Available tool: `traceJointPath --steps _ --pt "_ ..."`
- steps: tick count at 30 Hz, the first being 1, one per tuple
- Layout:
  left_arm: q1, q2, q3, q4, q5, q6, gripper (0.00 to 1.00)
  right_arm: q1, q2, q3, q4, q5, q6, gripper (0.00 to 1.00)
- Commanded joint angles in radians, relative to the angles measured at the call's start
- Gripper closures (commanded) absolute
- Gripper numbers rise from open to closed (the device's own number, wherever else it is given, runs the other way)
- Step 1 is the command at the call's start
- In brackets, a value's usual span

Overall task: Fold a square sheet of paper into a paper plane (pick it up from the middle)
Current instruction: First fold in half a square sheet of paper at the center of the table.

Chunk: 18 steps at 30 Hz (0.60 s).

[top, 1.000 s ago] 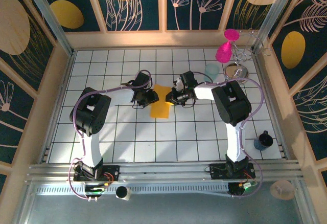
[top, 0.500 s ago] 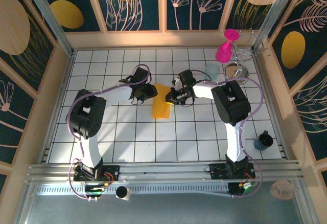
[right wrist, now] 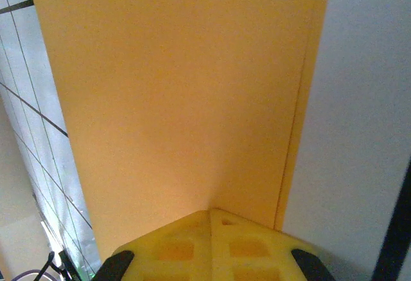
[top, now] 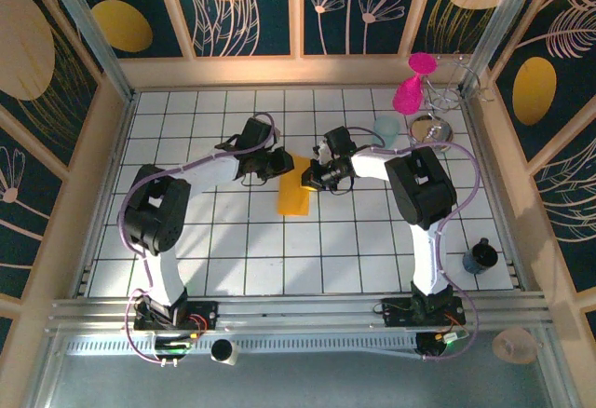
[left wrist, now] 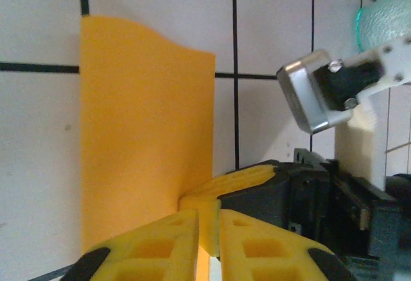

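Note:
The square sheet of paper (top: 294, 192) lies folded into a narrow orange-yellow rectangle on the white tiles. My left gripper (top: 279, 162) is above its far left corner. In the left wrist view the yellow fingers (left wrist: 209, 220) stand almost together with nothing between them. My right gripper (top: 310, 179) is at the paper's right edge, its yellow finger (left wrist: 247, 178) lying just beyond my left fingers. In the right wrist view it (right wrist: 210, 212) is shut, tips down on the paper (right wrist: 180, 101), with a lower layer showing along the right edge.
A pale teal cup (top: 386, 129) stands just behind the right gripper, with a pink object (top: 408, 91) and a shiny metal piece (top: 430, 130) beyond it. A dark cup (top: 479, 257) sits at the right edge. Wooden walls enclose the tiled floor.
My left gripper has travelled right to the paper's far left corner and its jaws have narrowed in the air above it. The right gripper has stayed shut on the paper.

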Motion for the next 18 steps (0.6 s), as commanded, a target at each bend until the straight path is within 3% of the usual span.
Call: traceJointPath --steps 1,8,18 --pt "-0.014 0.049 0.043 -0.050 0.041 0.035 0.86 -0.001 0.106 -0.048 -0.147 0.199 -0.004 0.97" --pt "-0.027 0.130 0.085 -0.098 0.086 0.064 0.91 0.000 0.116 -0.050 -0.155 0.205 -0.005 0.98" --pt "-0.027 0.182 0.107 -0.195 0.012 0.163 0.92 0.000 0.128 -0.058 -0.164 0.222 -0.012 0.98"
